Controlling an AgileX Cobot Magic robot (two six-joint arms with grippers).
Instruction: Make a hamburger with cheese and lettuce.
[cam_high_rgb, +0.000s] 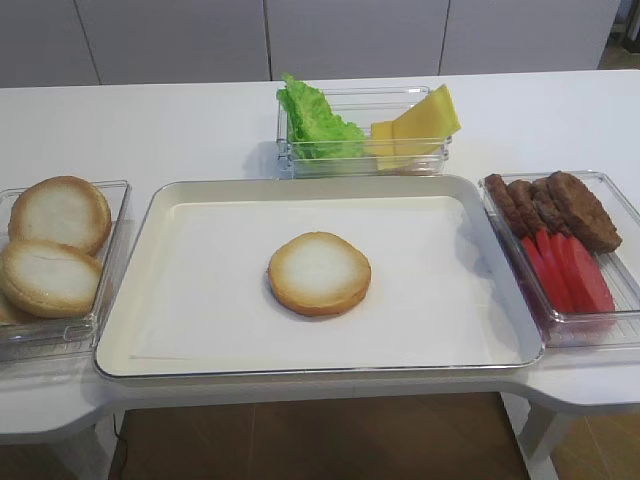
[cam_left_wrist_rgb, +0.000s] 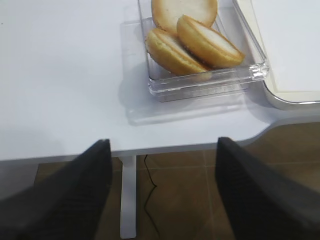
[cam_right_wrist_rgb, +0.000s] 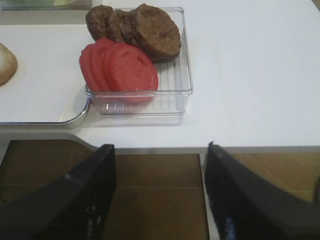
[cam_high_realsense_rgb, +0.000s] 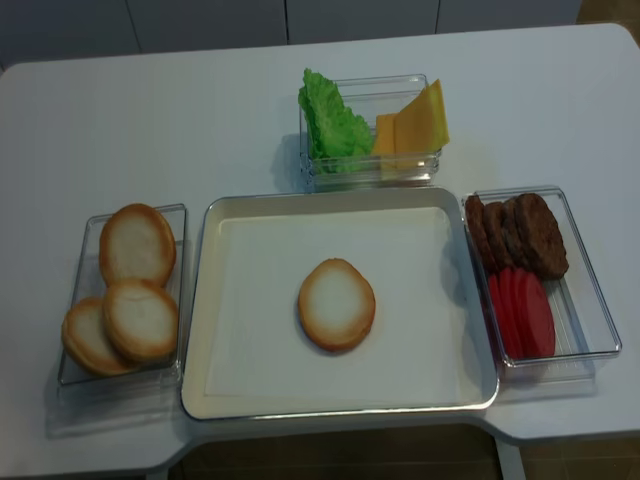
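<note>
One bun half of the hamburger lies cut face up in the middle of the white tray. Behind the tray a clear box holds green lettuce on its left and yellow cheese slices on its right. Neither arm shows in the high views. My left gripper hangs open and empty off the table's front edge, near the bun box. Off the same edge my right gripper stands open and empty, below the box of red slices.
At the left, a clear box holds spare bun halves. The clear box at the right holds brown patties and red slices. Brown floor and a table leg show below the front edge.
</note>
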